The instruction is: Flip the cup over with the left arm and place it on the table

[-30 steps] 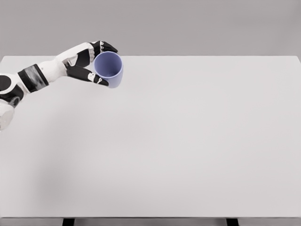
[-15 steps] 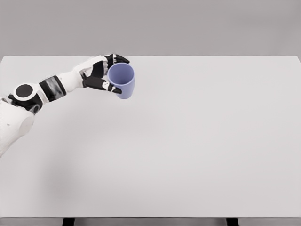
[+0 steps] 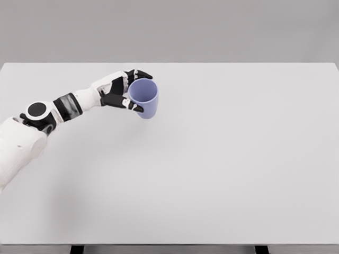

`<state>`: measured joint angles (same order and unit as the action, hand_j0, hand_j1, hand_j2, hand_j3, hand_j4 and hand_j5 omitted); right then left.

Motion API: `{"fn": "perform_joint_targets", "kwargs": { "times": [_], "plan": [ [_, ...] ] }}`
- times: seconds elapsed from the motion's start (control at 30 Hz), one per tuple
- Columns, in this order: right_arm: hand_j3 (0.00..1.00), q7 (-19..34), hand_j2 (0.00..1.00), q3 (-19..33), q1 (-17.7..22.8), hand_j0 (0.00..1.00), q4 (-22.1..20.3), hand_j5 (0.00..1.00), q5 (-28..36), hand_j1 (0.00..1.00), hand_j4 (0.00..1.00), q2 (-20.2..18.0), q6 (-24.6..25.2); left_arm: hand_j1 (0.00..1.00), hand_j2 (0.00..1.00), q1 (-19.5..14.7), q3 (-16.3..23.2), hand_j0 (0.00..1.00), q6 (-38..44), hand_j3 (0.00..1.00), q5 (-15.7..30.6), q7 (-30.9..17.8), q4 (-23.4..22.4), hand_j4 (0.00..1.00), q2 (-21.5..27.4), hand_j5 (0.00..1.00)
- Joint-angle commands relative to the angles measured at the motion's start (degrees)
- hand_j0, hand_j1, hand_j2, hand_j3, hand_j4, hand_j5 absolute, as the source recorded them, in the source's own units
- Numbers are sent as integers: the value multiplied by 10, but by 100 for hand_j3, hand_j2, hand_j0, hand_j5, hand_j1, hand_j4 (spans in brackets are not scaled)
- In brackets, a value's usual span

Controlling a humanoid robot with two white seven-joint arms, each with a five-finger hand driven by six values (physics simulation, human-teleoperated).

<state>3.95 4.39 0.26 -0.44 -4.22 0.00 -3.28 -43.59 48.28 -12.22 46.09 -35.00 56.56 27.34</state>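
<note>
A lilac-blue cup (image 3: 145,99) is held over the white table (image 3: 222,159), left of the middle and toward the far side. Its open mouth tilts up and toward the camera, so I see inside it. My left hand (image 3: 127,90) is shut on the cup, black fingers wrapped around its rim and left side, thumb below. The white left arm reaches in from the lower left edge. Whether the cup's base touches the table cannot be told. The right arm does not show.
The table's far edge (image 3: 169,63) runs just behind the hand. Its front edge (image 3: 169,244) lies at the bottom of the picture, with two dark legs below it.
The left hand has carried the cup to the right and slightly toward me. The cup's mouth has turned more upward, and more of the arm has come into view.
</note>
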Motion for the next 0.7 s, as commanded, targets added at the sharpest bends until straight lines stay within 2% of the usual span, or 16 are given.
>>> {"fn": "perform_joint_targets", "kwargs": {
  "times": [0.0, 0.17, 0.37, 0.57, 0.67],
  "plan": [
    [100, 0, 100, 0, -1, 100, 0, 100, 0, 100, 100, 0, 0, 67, 67, 0, -1, 67, -1, 67, 3, 0, 0, 67, -2, 67],
    [100, 0, 100, 0, -1, 100, 0, 100, 0, 100, 100, 0, 0, 70, 70, 3, -2, 70, -3, 70, 1, 0, 0, 70, -3, 70],
    [100, 1, 100, 0, 0, 100, 0, 100, 0, 100, 100, 0, 0, 80, 80, 4, -1, 80, -3, 80, 0, 0, 0, 80, -4, 80],
    [100, 0, 100, 0, 0, 100, 0, 100, 0, 100, 100, 0, -1, 95, 95, 4, -4, 95, -10, 95, -1, 0, 2, 95, -3, 95],
    [100, 0, 100, 0, -1, 100, 0, 100, 0, 100, 100, 0, 0, 100, 100, 4, -4, 100, -20, 100, -1, 0, 4, 100, -1, 100]
  ]
}}
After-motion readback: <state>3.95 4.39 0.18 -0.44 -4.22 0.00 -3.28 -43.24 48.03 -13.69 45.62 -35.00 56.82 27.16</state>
